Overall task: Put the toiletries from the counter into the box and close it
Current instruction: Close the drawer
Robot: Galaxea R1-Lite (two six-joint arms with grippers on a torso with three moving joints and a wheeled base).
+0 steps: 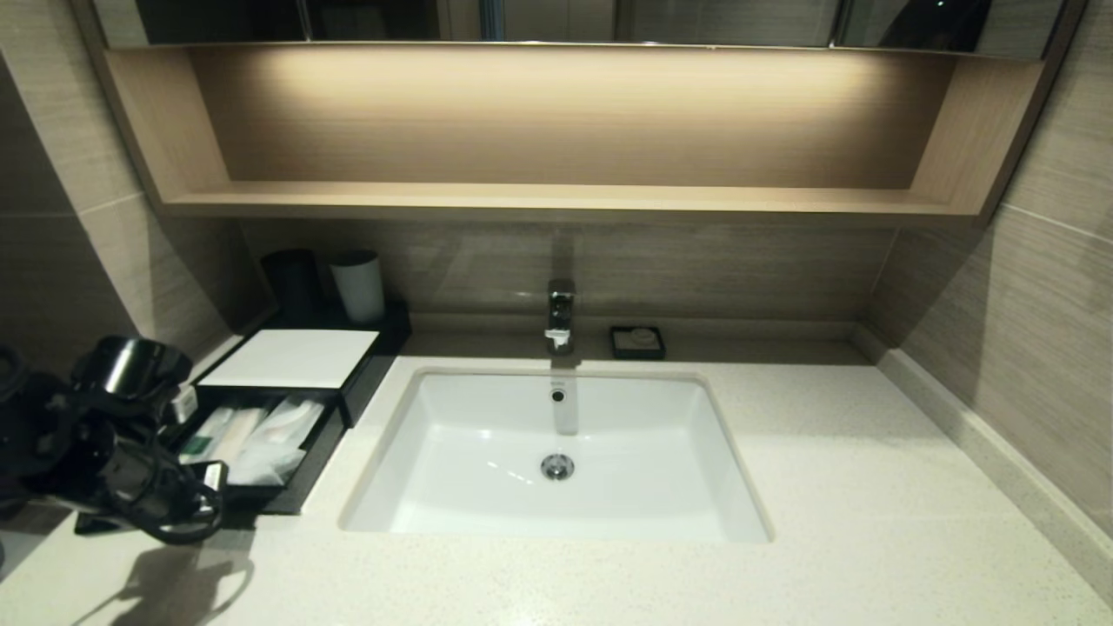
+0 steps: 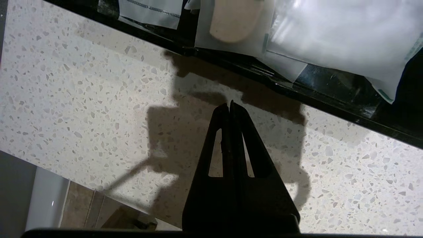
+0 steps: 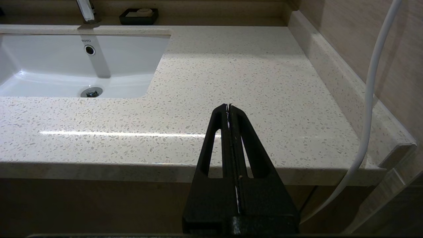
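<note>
Toiletries [image 1: 252, 430] lie lengthwise in the box's [image 1: 291, 358] pulled-out drawer tray [image 1: 304, 474].

Box [image 1: 291, 358]: low, black, rectangular, flat white top. Set at the left rear of the surface [image 1: 869, 487], left of the sink. Drawer [image 1: 300, 474]: shallow black tray, pulled out toward the front edge, open.

Toiletries: all inside the drawer, lying flat, side by side, partly overlapping.
- Whitish packet [image 1: 207, 433]: long, green end toward the front, at the drawer's left.
- Clear sleeve [image 1: 238, 432]: long, beside the whitish packet; rounded beige end visible in the left wrist view.
- Sachet [image 1: 280, 439]: translucent white, at the drawer's right, one corner just inside the front rim.

Surface: pale cream speckled stone.
</note>
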